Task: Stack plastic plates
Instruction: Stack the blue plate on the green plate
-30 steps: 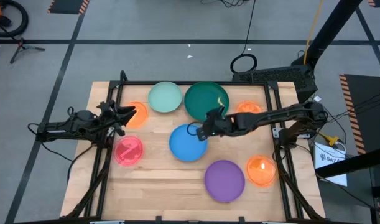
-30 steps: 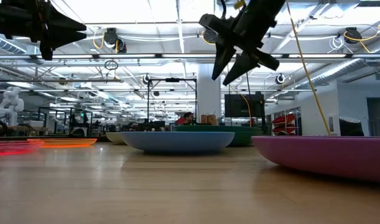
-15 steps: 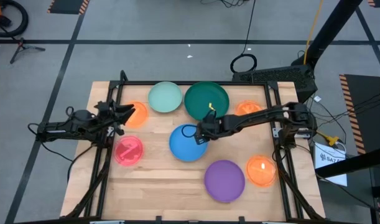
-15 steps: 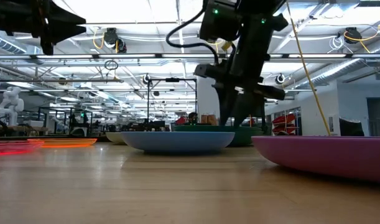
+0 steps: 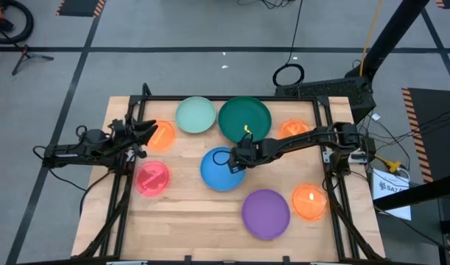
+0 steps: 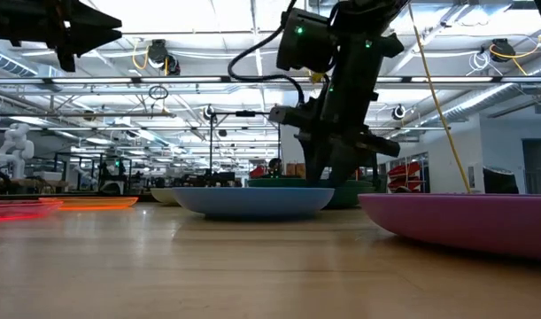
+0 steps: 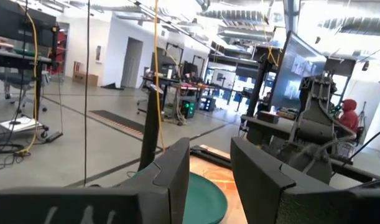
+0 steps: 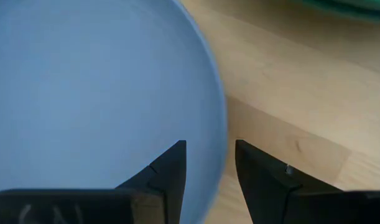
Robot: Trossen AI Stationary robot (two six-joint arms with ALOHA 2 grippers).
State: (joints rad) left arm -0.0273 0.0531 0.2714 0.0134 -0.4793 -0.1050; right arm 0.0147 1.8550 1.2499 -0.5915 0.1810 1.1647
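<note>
Left gripper (image 5: pixel 147 131): jaws apart, empty, raised over desk's left edge.
Round blue plastic plate (image 5: pixel 222 170): mid-desk.
Right gripper (image 5: pixel 233 165): fingers parted astride its rim, not yet clamped.
Progress: nothing stacked; every plate still scattered.

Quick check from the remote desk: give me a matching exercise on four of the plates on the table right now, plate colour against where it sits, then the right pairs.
Plates, seen from overhead:
1. blue plate
2. purple plate
3. dark green plate
4. pink plate

Places:
A. at the table's far edge, beside the mint plate
B. middle of the table, with the right gripper straddling its rim, fingers apart
C. on the left side, below the left gripper and an orange plate
D. near the front edge, next to an orange plate

Pairs: 1-B, 2-D, 3-A, 4-C
</note>
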